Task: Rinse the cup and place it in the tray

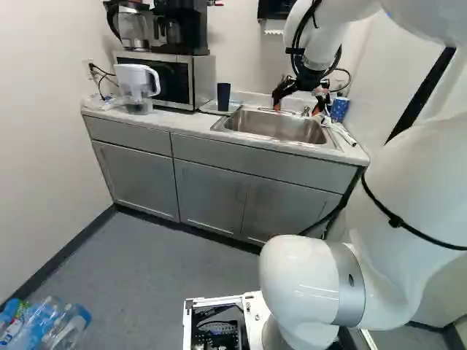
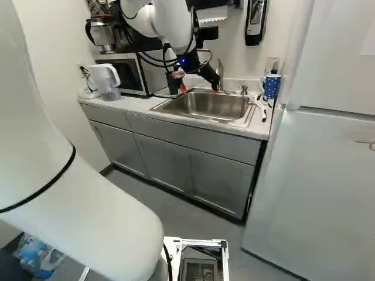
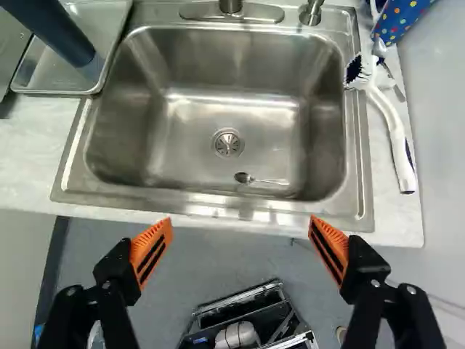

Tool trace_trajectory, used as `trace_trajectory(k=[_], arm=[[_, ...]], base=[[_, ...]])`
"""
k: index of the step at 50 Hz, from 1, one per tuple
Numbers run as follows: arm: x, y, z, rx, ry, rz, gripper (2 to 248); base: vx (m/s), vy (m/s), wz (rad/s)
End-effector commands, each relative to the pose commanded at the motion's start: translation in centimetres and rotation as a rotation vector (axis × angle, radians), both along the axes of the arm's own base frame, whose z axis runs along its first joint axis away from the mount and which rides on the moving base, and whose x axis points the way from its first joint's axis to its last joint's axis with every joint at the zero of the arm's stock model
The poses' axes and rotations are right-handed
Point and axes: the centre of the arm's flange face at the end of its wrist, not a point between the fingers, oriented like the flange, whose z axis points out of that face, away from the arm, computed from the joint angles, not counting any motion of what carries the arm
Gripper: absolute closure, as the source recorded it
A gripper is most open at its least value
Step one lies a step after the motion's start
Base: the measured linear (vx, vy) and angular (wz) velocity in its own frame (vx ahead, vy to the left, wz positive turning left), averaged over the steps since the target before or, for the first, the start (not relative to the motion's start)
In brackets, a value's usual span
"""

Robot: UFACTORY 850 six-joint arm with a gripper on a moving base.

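Observation:
Over the sink's front edge my gripper (image 1: pixel 298 106) stands open, its orange-padded fingers wide apart. In the wrist view nothing is between the two fingertips of the gripper (image 3: pixel 241 221). The dark blue cup (image 1: pixel 223 96) stands on the metal tray, left of the sink; the wrist view also shows this cup (image 3: pixel 57 30), partly cut off. Around its base the shallow tray (image 3: pixel 38 71) shows its rim. The steel sink (image 3: pixel 192 127) lies ahead of the gripper, with a spoon (image 3: pixel 261 179) near its drain. The faucet (image 2: pixel 220 73) rises behind the basin.
A white brush (image 3: pixel 396 131) lies beside the sink, near a blue spotted cup (image 2: pixel 272 85). The microwave (image 1: pixel 179 79) and a white pitcher (image 1: pixel 136 86) stand farther left on the counter. A tall white fridge-like unit (image 2: pixel 316 175) flanks the counter. Plastic bottles (image 1: pixel 55 324) lie low at the left.

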Motion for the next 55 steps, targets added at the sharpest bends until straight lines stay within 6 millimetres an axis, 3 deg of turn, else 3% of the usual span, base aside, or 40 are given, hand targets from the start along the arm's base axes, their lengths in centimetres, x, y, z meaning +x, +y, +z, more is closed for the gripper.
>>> trace_trajectory(k=[55], arm=[[-0.46, 0.19, -0.02, 0.0, -0.001, 0.001, 3]], base=[[-0.116, 0.024, 0.002]])
